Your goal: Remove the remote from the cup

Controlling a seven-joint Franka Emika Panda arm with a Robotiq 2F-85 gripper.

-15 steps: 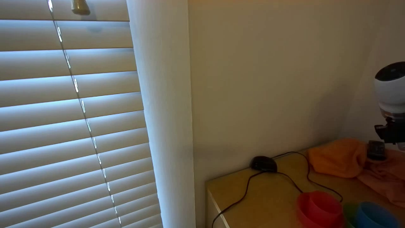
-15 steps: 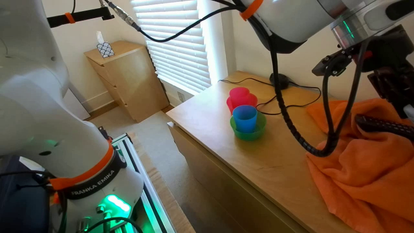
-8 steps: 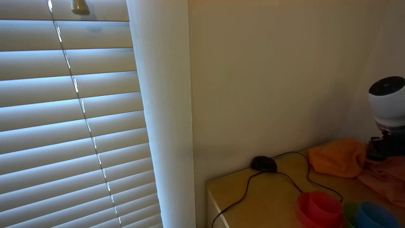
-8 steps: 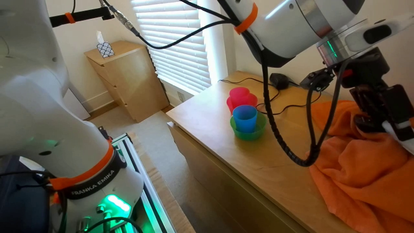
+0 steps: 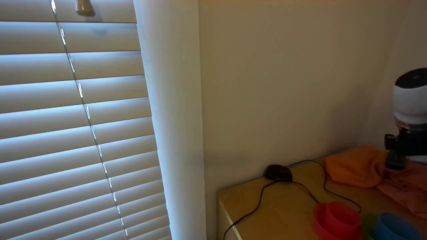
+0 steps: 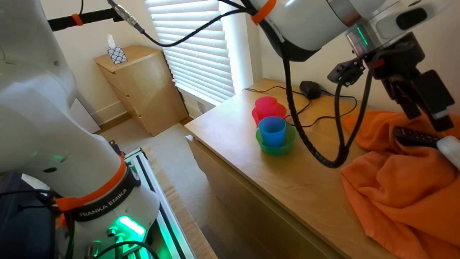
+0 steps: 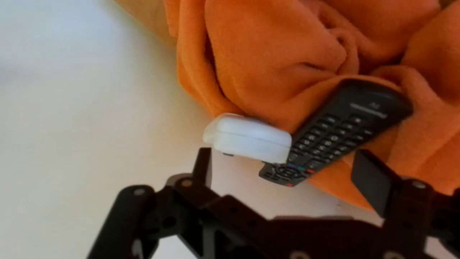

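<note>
In the wrist view a black remote [image 7: 334, 133] with rows of buttons lies slanted on the orange towel. Over part of its side sits a white rounded object [image 7: 251, 138]; whether this is also a remote I cannot tell. My gripper [image 7: 285, 169] is open, its fingers wide apart and nothing held, both objects showing beyond the gap. In an exterior view the gripper [image 6: 427, 118] hangs just above the black remote [image 6: 413, 137] and the white object [image 6: 450, 149]. A blue cup [image 6: 272, 129] stands in a green bowl-like cup [image 6: 290, 140], with red cups [image 6: 269, 108] behind; no remote shows in them.
The crumpled orange towel [image 6: 406, 187] covers one end of the wooden dresser top [image 6: 305, 187]. A black mouse-like device [image 6: 310, 90] with a looping cable lies near the wall. My arm's own hose [image 6: 323, 154] sags low over the dresser between cups and towel.
A second ago the white object was up at the gripper's fingertips. It came down onto the black remote and was let go. The gripper opened and has since risen clear.
</note>
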